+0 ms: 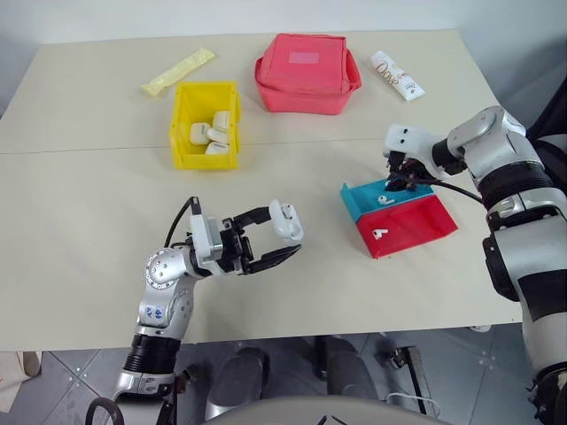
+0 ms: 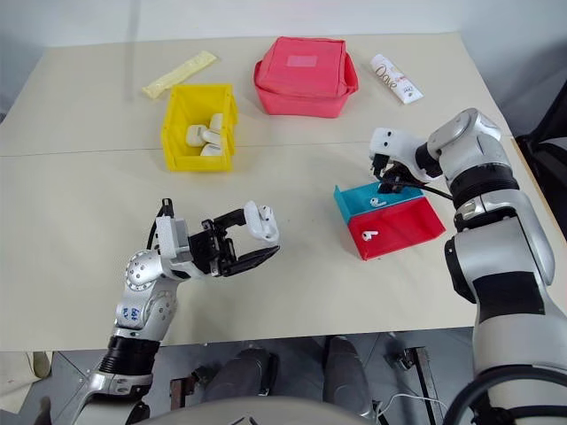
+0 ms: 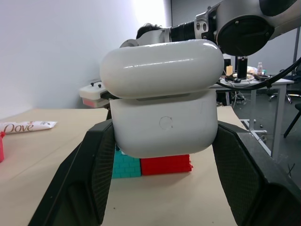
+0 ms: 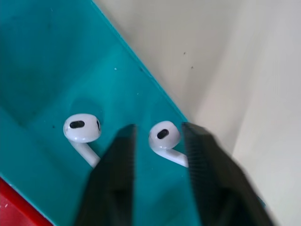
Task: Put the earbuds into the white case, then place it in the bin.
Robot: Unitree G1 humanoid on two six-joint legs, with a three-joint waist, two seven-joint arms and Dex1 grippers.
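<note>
The left tool (image 1: 270,241) held the white case (image 1: 285,221) pinched between its two fingers, raised above the near-left part of the surface (image 1: 89,204) and pointed to the right, toward the trays. In the left wrist view the lid appeared slightly offset from the body; whether it was open could not be told for certain. Holding the case aloft and facing right was judged to present it for loading. The right tool (image 4: 157,141) hung over the blue tray (image 1: 363,199) at the right of the surface, fingers spread narrowly either side of one earbud (image 4: 164,136), not yet pressed on it. A second earbud (image 4: 82,128) lay just beside it in the same tray. A third earbud (image 1: 379,234) lay in the red tray (image 1: 416,226), which adjoined the blue one on the near side. The bin (image 1: 182,124) stood far-left, already carrying several white cases. A red pouch (image 1: 306,75), a white tube (image 1: 396,75) and a yellow sachet (image 1: 177,71) lay along the far edge, untouched. Step in hand, judged: first pick of an earbud; case not yet filled.
</note>
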